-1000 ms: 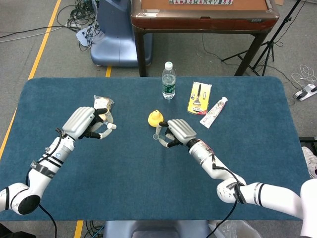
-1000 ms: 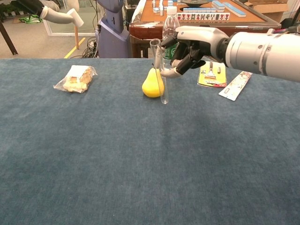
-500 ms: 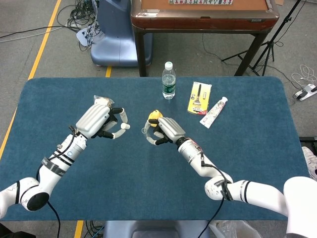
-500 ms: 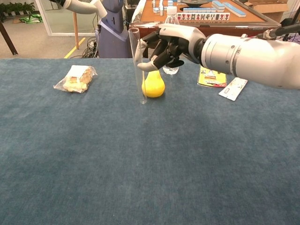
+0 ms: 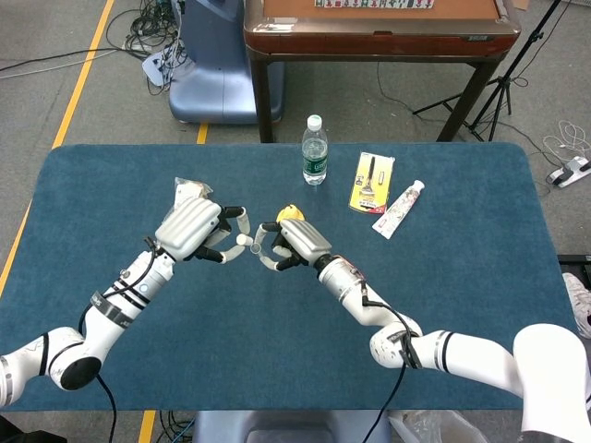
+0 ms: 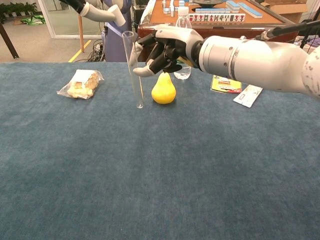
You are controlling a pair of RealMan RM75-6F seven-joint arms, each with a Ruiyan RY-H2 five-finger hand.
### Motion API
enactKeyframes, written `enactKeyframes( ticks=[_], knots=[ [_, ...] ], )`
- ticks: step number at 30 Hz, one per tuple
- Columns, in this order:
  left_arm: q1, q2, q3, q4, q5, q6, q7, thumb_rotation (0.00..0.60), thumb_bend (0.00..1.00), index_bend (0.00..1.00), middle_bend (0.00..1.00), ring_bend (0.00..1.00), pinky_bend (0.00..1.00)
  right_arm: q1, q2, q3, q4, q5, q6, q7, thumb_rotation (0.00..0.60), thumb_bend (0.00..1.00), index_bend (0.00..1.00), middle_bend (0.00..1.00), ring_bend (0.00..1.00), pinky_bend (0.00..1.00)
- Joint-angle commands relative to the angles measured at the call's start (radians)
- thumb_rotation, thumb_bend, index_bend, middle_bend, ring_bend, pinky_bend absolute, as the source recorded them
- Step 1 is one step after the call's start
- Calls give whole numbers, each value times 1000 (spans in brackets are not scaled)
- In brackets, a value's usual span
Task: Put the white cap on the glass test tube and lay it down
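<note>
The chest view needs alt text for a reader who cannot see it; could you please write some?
The right hand holds a glass tube upright above a blue table, while the left hand's fingers bring a white cap near its open top. A yellow pear and a snack bag lie behind.

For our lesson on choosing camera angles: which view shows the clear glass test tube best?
The chest view: the clear glass test tube shows at full length, upright, held by the right hand. The head view looks down on the tube, so it is foreshortened and mostly hidden among the fingers.
</note>
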Motion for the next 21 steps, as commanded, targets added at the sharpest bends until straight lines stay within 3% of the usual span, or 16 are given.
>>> enactKeyframes(
  ticks=[1,21],
  knots=[
    [-4,-1,3,-4,-1,1,6,600,295,547,989,1000,1000,4,-3,0,1,5,0,-3,600,539,801,1000,1000,1000],
    [-25,-4,34,2,-13,9,68,600,295,551,989,1000,1000,12,4,-3,-6,25,-3,0,600,539,805,1000,1000,1000]
  ],
)
